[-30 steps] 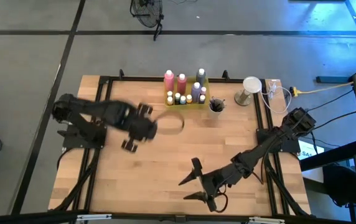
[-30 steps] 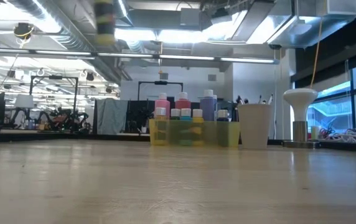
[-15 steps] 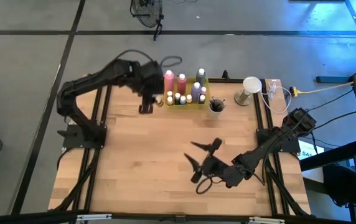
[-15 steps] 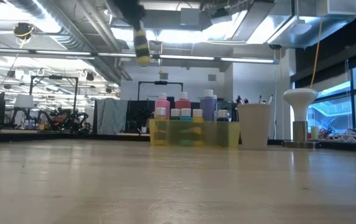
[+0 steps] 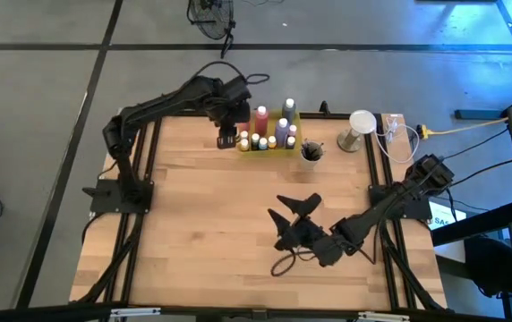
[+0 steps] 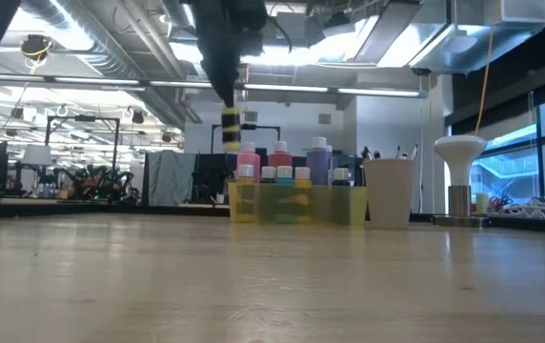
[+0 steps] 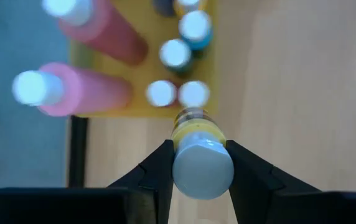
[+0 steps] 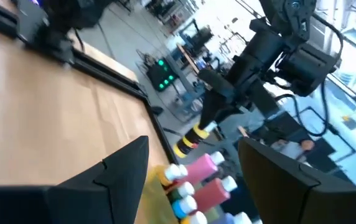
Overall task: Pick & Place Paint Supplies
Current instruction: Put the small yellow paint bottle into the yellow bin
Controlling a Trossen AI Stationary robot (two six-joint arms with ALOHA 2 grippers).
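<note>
**Yellow bottle arrives over the tray**

Nearest to us, the right pincer (image 5: 294, 217) hangs over the middle of the tabletop (image 5: 193, 233), fingers spread apart and holding nothing; a second ago it sat lower down by the front edge, so it has swung inward and now looks on.

Farther back, here's the action: the left pincer (image 5: 227, 136) has swept across from the left side of the tabletop in a single second and now hangs at the left end of the translucent yellow tray (image 5: 285, 148). It is clamped on a small yellow bottle (image 7: 198, 137) with a pale cap, held upright and clear of the wood, just beside the pink bottles (image 6: 264, 158) and above the row of small ones.

Carry done, I'd say; what remains is lowering it into a free slot without knocking neighbours.

Just right of the tray stands the grey-beige cup (image 6: 389, 191).
</note>
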